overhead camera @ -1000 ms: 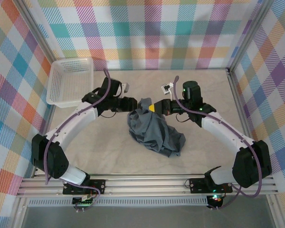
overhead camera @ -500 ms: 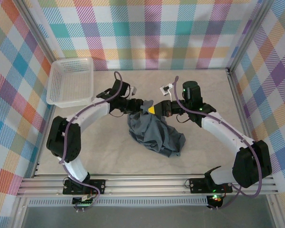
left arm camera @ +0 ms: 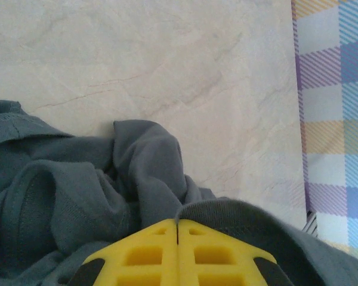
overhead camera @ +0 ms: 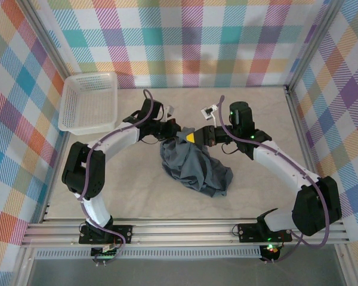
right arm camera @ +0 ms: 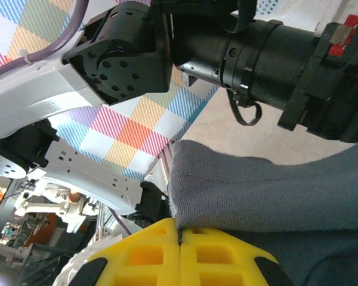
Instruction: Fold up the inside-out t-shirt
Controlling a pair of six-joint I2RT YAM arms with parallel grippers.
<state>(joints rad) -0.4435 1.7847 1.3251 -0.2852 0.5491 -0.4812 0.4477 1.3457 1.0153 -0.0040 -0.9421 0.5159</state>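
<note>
The dark slate-grey t-shirt [overhead camera: 194, 167] lies crumpled in a heap at the middle of the table, its top bunch lifted between both grippers. My left gripper [overhead camera: 179, 134] reaches in from the left and my right gripper [overhead camera: 191, 137] from the right, tips almost touching. In the left wrist view the yellow fingers [left arm camera: 149, 256] of the left gripper [left arm camera: 178, 224] are shut, with a hem of the t-shirt [left arm camera: 77, 196] pinched at the tip. In the right wrist view the right gripper [right arm camera: 179, 231] is shut on a thin bit of the t-shirt [right arm camera: 268, 185].
A white mesh basket [overhead camera: 88, 102] stands at the back left corner. Checked walls [overhead camera: 191, 36] close in the table on three sides. The left arm's black wrist [right arm camera: 256, 47] is very close in front of the right gripper. Bare tabletop [overhead camera: 137, 185] lies round the heap.
My left arm swung right to the top of the heap and its jaws closed on the cloth. The right arm and the heap stayed put.
</note>
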